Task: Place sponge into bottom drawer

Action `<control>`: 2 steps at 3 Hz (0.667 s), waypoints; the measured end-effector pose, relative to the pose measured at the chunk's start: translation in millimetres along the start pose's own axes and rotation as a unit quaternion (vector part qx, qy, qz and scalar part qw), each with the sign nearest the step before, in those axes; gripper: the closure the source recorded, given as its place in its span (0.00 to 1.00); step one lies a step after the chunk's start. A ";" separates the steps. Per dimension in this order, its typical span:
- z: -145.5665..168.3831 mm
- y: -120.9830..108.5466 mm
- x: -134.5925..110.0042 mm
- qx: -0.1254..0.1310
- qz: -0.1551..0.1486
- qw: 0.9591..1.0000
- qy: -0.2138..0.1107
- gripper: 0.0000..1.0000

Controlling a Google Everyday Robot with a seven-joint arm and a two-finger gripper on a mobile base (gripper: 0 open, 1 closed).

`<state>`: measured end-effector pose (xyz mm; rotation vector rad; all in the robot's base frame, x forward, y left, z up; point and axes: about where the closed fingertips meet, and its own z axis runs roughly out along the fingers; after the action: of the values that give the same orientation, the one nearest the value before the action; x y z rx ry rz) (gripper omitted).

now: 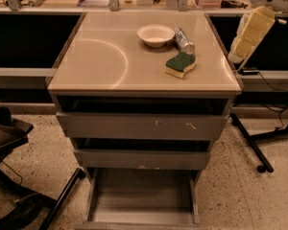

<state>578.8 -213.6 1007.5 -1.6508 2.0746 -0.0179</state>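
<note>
- While the sponge [180, 64] lies on the cabinet top [101, 56] near the front right corner, green side up, you have it well apart from the bottom drawer [142, 195].
- Silver can [184, 40] on its side just behind the sponge. White bowl [155, 34] just left of the can.
- Bottom drawer is pulled out at floor level, with its flat grey floor in view.
- Upper drawer [142, 126] and middle drawer [142, 158] each stand slightly out, and both fronts are scuffed.
- Gripper [241, 47] hangs at the upper right, beyond the cabinet's right edge and apart from the sponge. You cannot tell whether it is open or closed.
- Black chair base [9, 143] stands on the speckled floor at left.
</note>
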 end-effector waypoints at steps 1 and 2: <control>28.6 -31.1 0.3 -0.009 0.026 0.999 -0.044 0.00; 78.3 -47.8 8.2 -0.038 0.061 0.993 -0.096 0.00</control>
<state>650.7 -211.9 949.9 -1.5021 2.0461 0.2523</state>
